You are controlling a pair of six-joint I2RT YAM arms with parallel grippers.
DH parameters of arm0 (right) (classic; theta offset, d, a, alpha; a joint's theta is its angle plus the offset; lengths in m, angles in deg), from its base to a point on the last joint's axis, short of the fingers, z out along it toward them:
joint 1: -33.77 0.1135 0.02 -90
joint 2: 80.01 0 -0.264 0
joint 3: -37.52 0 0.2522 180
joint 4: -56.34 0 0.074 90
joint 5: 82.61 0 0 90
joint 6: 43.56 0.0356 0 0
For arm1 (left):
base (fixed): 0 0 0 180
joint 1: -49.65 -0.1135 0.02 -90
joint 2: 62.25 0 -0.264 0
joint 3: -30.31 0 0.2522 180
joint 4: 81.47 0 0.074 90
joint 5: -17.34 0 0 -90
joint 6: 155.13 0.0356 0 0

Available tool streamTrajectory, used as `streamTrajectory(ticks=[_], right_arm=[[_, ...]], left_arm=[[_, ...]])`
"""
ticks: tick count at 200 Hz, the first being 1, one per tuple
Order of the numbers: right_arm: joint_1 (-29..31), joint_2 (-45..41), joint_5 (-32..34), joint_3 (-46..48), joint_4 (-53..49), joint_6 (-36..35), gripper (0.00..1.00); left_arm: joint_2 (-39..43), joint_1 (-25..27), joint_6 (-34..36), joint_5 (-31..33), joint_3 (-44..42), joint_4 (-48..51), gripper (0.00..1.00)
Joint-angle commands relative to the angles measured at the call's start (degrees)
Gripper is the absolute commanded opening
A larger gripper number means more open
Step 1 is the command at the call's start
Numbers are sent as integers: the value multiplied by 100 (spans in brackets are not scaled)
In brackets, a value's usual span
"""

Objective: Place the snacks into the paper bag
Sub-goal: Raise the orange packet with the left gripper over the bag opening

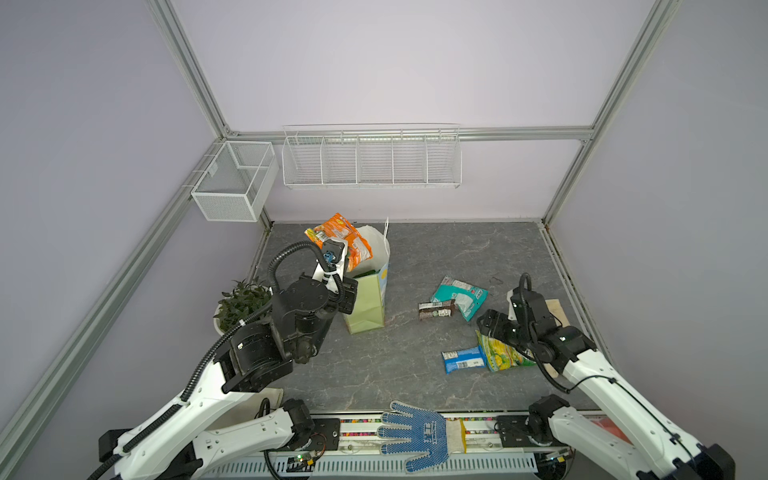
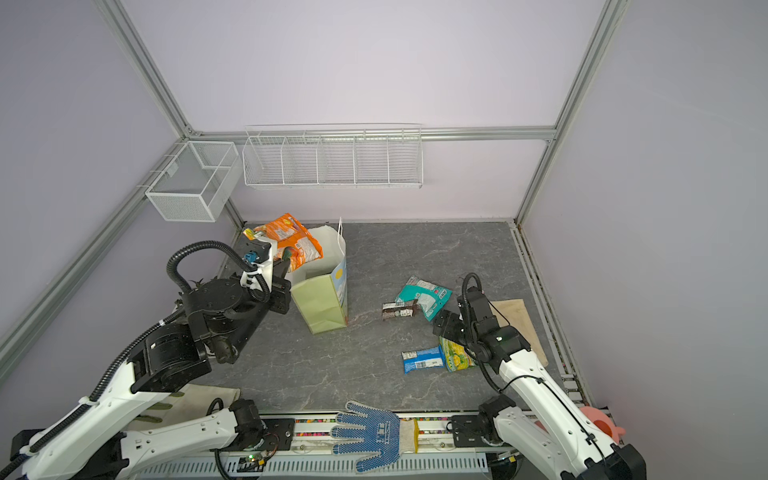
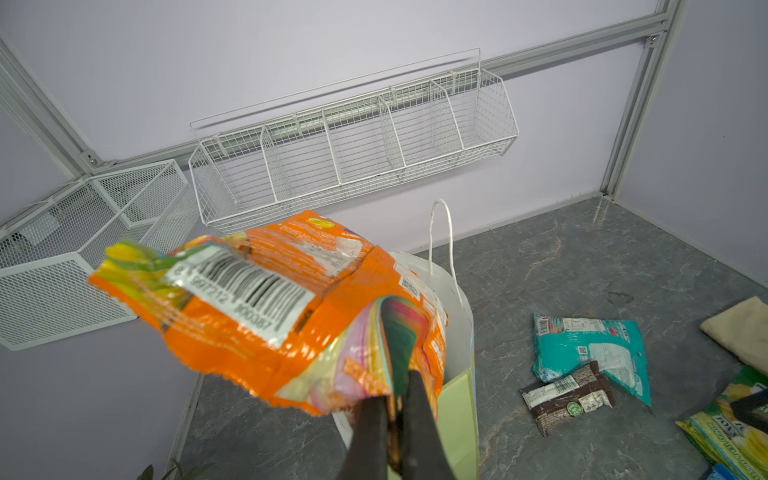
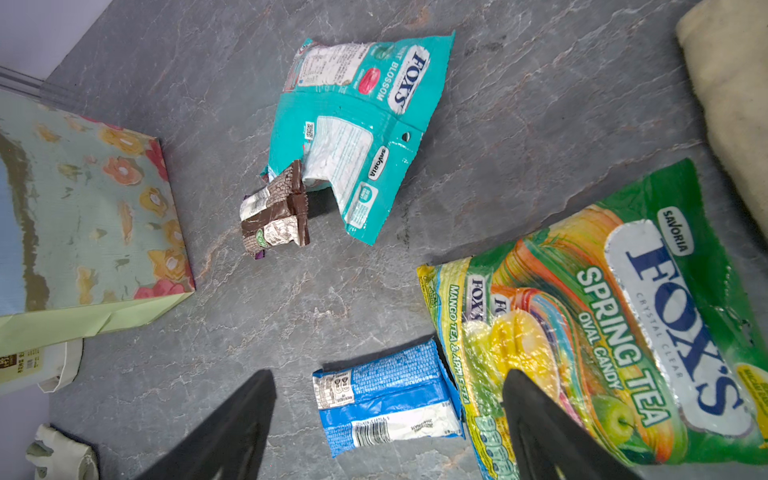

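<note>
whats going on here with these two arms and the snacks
The left gripper is shut on the orange packet, holding it over the open top of the paper bag. The right gripper hangs open above the blue packet and green candy bag. The teal packet and brown bar also lie on the table, not yet bagged.

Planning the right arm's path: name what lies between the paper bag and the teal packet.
Only the brown bar, against the teal packet; otherwise bare table to the paper bag, in both top views.
</note>
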Motion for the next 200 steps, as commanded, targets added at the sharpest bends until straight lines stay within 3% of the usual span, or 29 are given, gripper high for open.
streamTrajectory(ticks=[1,94,200], right_arm=[[28,24,105,-61,20,30,89],[42,46,117,-52,18,6,89],[40,53,126,-98,14,-14,89]], left_arm=[[-43,-195,6,-182,176,-29,0],[-464,-438,46,-192,200,-38,0],[-817,-921,-30,-765,281,-35,0]])
